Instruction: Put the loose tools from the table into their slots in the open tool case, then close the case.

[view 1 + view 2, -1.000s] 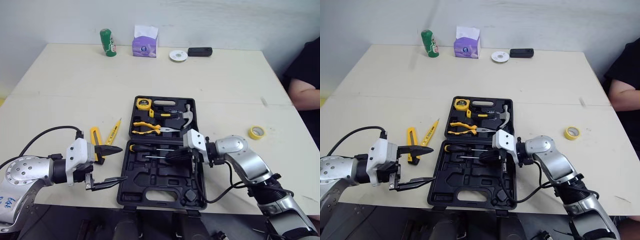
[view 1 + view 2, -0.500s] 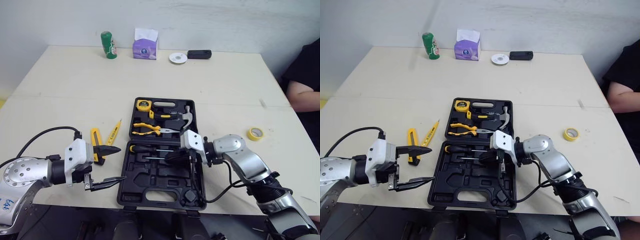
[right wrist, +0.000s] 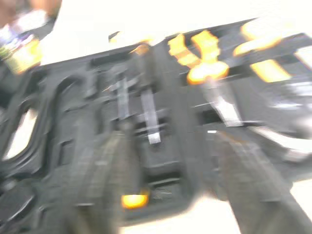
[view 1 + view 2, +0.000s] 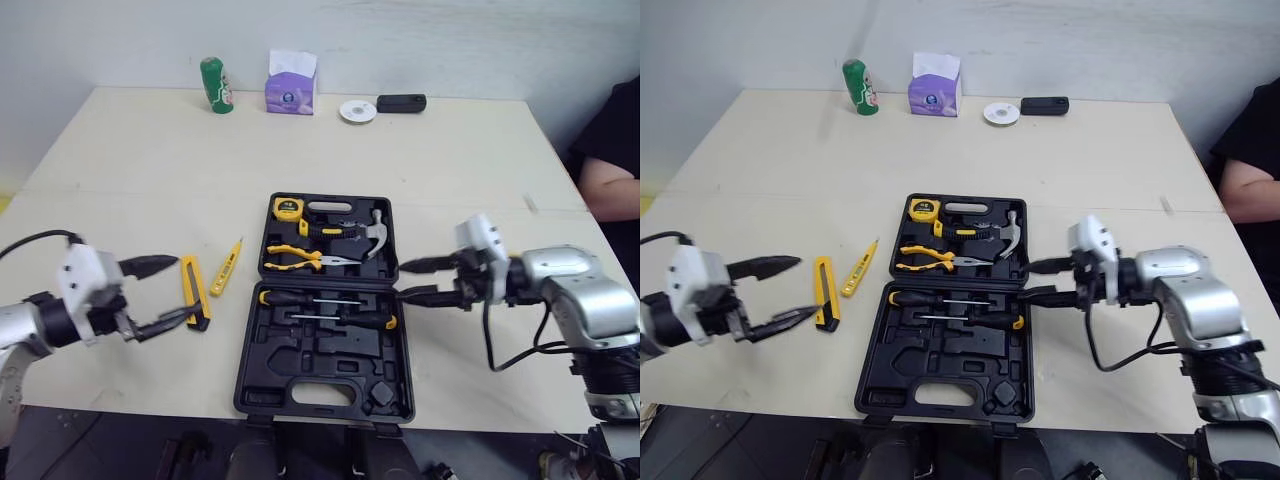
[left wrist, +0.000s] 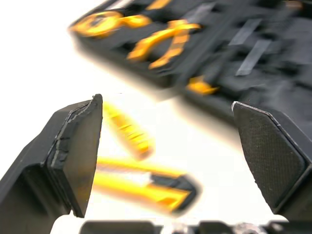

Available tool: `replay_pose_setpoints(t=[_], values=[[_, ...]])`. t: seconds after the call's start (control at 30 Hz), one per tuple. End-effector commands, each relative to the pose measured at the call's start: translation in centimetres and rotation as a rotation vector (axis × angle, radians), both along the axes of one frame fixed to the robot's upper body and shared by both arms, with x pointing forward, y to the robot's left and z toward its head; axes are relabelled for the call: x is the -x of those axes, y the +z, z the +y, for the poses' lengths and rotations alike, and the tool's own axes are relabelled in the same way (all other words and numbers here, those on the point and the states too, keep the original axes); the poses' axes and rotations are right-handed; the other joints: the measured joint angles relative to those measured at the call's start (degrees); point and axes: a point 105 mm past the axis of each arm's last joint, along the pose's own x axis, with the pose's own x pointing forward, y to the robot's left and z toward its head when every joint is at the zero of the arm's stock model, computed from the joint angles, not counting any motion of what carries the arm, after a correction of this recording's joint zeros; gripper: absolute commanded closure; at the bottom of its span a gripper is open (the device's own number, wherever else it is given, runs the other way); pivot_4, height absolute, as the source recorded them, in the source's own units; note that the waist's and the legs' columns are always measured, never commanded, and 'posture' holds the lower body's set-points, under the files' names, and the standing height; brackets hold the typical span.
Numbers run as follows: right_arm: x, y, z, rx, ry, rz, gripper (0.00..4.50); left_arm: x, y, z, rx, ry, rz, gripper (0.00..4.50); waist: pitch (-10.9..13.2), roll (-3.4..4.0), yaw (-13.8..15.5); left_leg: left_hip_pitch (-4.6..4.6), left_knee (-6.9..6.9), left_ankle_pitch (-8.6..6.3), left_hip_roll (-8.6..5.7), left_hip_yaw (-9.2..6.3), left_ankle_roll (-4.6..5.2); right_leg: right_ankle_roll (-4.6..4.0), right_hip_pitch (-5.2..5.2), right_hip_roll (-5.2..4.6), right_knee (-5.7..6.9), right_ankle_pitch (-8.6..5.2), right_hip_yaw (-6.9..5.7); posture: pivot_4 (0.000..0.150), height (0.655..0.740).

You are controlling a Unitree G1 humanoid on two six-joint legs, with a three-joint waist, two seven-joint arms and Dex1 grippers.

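Left eye view, we see the left gripper (image 4: 172,292) spread wide and empty just beside the yellow box cutter (image 4: 194,291), right gripper (image 4: 404,281) parted, holding nothing at the open tool case (image 4: 330,352) right rim, yellow tester pen (image 4: 226,267) loose on the table (image 4: 450,160) between cutter and case, green can (image 4: 215,85) far back
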Motion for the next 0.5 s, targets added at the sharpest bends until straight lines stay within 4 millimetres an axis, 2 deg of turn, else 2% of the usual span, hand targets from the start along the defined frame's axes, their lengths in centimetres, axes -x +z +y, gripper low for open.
replay_pose_setpoints(t=[0.03,0.13,0.23,0.3,0.4,0.5], values=[[-0.4,2.2,-4.0,0.023,-0.2,-0.173,0.02,0.5,0.4,3.1,0.01,0.156,-0.063,0.0,0.0,0.0,0.1,-0.01,-0.03,0.0,-0.01,0.0,0.0,0.01,0.0,0.0,-0.07,0.0,-0.01,0.15,0.74],[0.3,2.5,-7.9,0.079,-0.346,-0.282,0.02,0.9,0.6,6.0,0.017,0.337,-0.126,0.0,0.0,-0.01,0.4,-0.15,-0.04,-0.04,-0.03,0.01,-0.02,0.04,0.0,-0.04,-0.26,0.01,-0.19,0.15,0.74],[1.3,2.0,-12.1,0.084,-0.476,-0.285,0.02,1.6,0.0,8.5,0.004,0.475,-0.143,0.0,0.0,-0.02,0.6,-0.25,0.08,-0.03,-0.02,0.0,-0.06,0.11,0.01,-0.03,-0.36,0.03,-0.35,0.15,0.74],[2.2,1.3,-15.5,0.109,-0.584,-0.296,0.02,3.0,-1.2,11.8,0.003,0.621,-0.131,0.0,0.0,-0.02,0.5,-0.29,0.21,-0.06,-0.02,0.01,-0.01,0.2,0.02,-0.03,-0.35,0.07,-0.33,0.15,0.74],[3.2,1.1,-18.9,0.139,-0.713,-0.355,0.02,5.2,-2.5,15.4,0.031,0.792,-0.128,0.0,0.0,-0.02,0.0,-0.28,0.29,-0.23,-0.02,0.03,0.28,0.27,0.04,-0.04,-0.37,0.1,-0.32,0.15,0.74],[4.6,0.2,-21.9,0.204,-0.821,-0.376,0.02,7.3,-3.5,17.7,0.028,0.905,-0.116,0.0,0.0,-0.03,-0.3,-0.17,0.26,-0.36,0.0,0.07,0.04,0.27,0.06,-0.06,-0.3,0.11,-0.26,0.15,0.74]])
